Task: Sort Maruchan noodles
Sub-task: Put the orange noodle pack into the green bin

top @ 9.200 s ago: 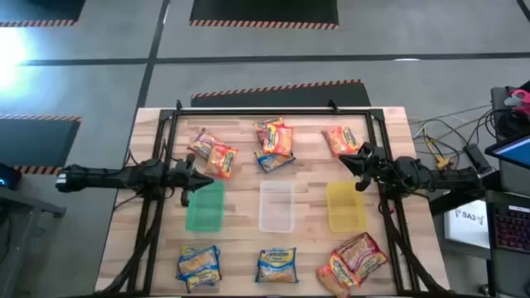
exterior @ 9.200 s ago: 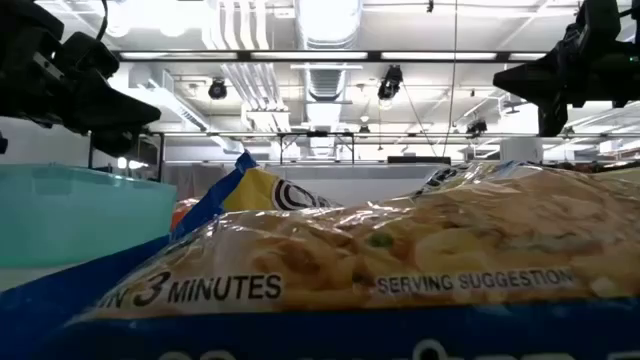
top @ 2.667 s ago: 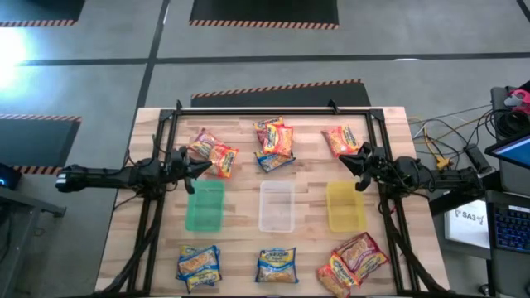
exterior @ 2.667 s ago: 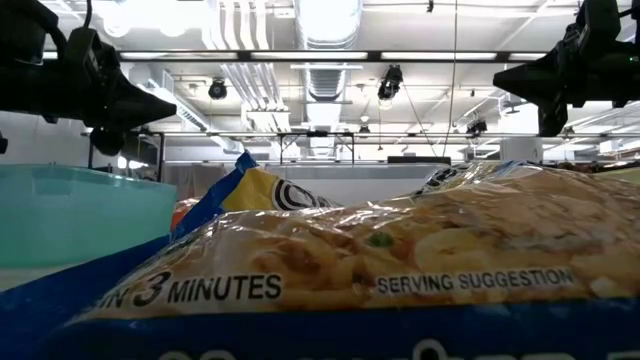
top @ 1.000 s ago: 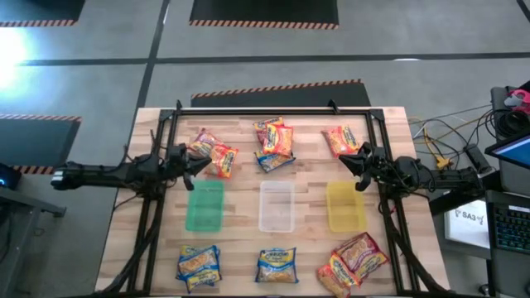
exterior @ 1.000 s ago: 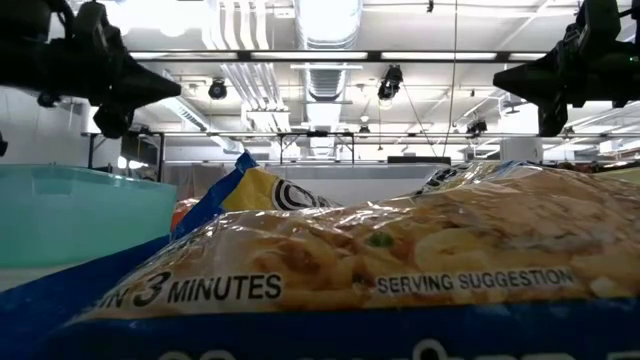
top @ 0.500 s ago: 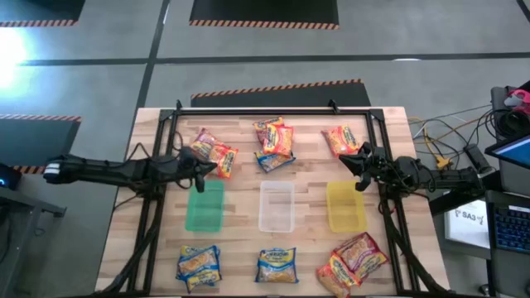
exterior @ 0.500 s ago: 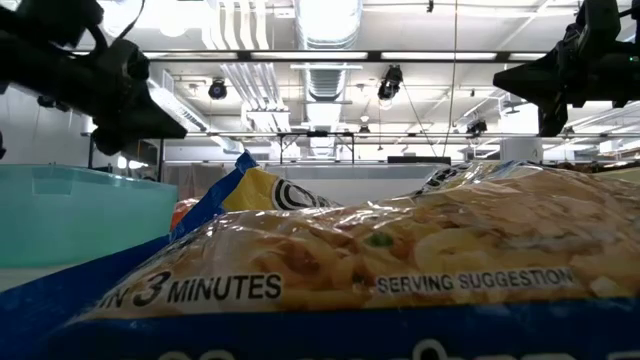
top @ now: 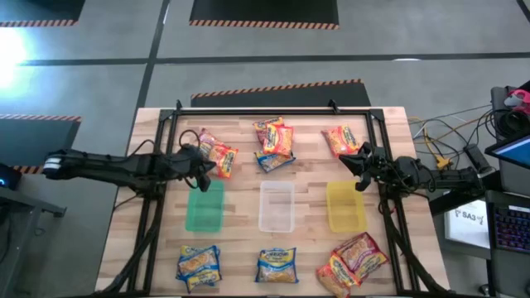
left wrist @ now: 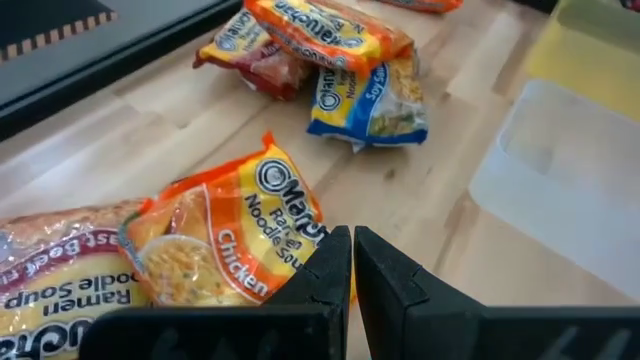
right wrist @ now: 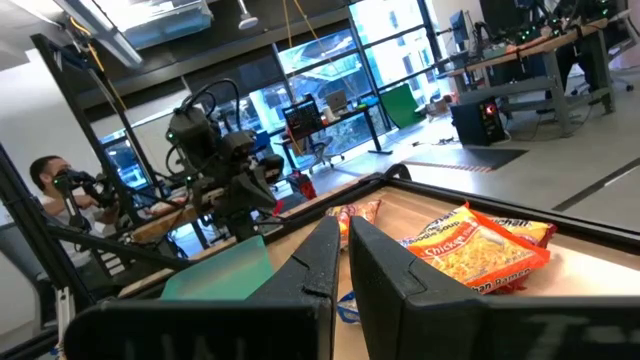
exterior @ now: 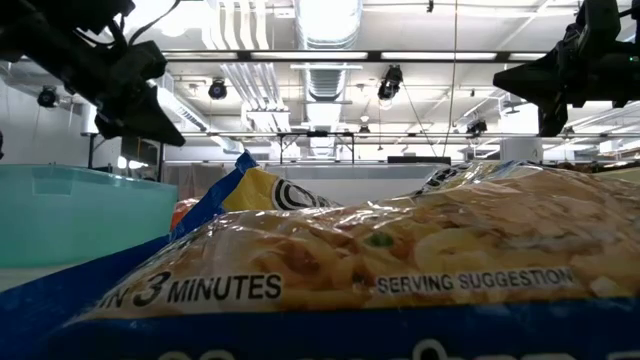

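Left claw (top: 201, 168) fingers together, just above the green bin (top: 204, 207) beside orange noodle packet (top: 219, 160), right claw (top: 359, 168) closed above the yellow bin (top: 345, 207)

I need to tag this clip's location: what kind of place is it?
Probably a robotics lab or workshop: exposed ceiling ducts, floor hazard striping, and desks with monitors beyond the wooden table.

green bin (top: 204, 207), clear bin (top: 277, 206), yellow bin (top: 345, 207)
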Robot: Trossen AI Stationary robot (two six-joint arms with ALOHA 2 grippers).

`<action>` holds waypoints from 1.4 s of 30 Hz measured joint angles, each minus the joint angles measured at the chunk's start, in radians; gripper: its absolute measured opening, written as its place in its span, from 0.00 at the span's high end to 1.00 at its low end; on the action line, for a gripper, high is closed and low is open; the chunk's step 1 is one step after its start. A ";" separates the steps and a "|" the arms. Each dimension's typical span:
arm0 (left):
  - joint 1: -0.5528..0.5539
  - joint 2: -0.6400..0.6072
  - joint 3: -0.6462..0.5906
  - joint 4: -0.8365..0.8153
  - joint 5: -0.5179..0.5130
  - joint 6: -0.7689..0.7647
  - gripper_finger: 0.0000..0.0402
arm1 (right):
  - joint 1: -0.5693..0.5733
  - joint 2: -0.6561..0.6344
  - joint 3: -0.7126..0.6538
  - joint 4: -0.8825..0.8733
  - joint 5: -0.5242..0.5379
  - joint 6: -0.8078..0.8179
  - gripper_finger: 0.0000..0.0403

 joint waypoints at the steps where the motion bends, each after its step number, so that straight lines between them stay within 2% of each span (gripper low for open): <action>1: 0.000 0.000 -0.004 0.000 0.000 0.000 1.00 | 0.000 0.000 0.000 0.000 0.000 0.000 0.96; 8: 0.003 0.010 0.007 -0.004 -0.055 0.000 1.00 | 0.000 0.000 0.000 0.000 0.000 0.000 0.96; 12: 0.004 0.030 0.022 -0.026 -0.055 0.000 0.96 | 0.000 0.000 0.000 0.000 0.000 0.000 0.96; 20: 0.004 0.077 0.022 -0.029 -0.039 0.012 0.78 | 0.000 0.000 0.000 0.000 0.000 0.000 0.96; 31: 0.004 0.099 0.023 -0.001 0.015 0.131 0.53 | 0.000 0.000 0.000 0.000 0.000 0.000 0.96; 36: 0.004 0.140 0.063 -0.008 0.014 0.130 0.51 | 0.000 0.000 0.000 0.000 0.000 0.000 0.96; 42: 0.004 0.228 0.141 -0.054 -0.001 0.128 0.56 | 0.000 0.000 0.000 0.000 0.000 0.000 0.96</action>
